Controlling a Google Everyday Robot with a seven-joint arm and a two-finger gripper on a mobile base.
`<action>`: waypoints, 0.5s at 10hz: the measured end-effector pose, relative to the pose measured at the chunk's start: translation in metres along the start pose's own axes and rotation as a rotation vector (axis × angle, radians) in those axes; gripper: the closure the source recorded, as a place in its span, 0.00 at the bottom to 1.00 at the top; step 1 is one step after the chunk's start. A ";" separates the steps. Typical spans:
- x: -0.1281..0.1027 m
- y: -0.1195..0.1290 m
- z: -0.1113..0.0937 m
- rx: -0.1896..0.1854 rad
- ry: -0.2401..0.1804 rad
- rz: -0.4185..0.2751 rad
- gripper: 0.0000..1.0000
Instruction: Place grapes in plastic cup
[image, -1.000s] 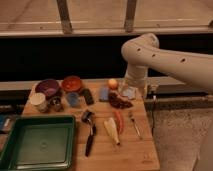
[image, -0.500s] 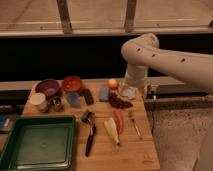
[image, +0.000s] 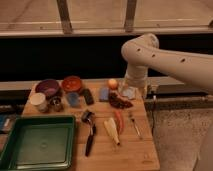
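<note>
Arm is bent down over tabletop; jaws are hung high above grapes, open/shut can't be told. Approach step judged in hand. Next: pickup, then carry to blue plastic cup, well left of jaws.

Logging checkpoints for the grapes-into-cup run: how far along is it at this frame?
Done: nothing yet. The grapes lie on the wooden board, well to the right of the blue plastic cup. In hand: the gripper is high above the grapes' right edge, with nothing grasped yet. Left: lift the grapes, carry them left, drop them into the cup.
</note>
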 end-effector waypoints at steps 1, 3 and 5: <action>-0.011 0.005 -0.002 -0.021 -0.032 -0.091 0.35; -0.033 0.020 -0.003 -0.042 -0.064 -0.299 0.35; -0.060 0.050 -0.001 -0.046 -0.074 -0.573 0.35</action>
